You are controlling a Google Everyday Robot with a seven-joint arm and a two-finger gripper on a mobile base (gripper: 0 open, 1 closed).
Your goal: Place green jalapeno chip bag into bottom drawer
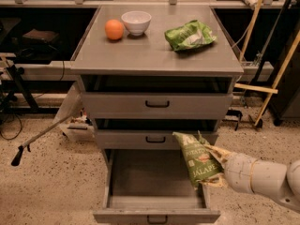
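The green jalapeno chip bag [198, 159] is olive-green with pale lettering and hangs upright over the right side of the open bottom drawer [154, 201]. My gripper [216, 165] comes in from the lower right on a white arm and is shut on the bag's right edge. The drawer is pulled out and its grey inside shows nothing in it. The bag's lower end is about level with the drawer's right wall.
Two shallower drawers [157, 104] above are closed. On the cabinet top are an orange [114, 29], a white bowl [136, 21] and a bright green bag [190, 35]. A cane [42, 134] leans at the left; wooden poles [276, 74] stand at the right.
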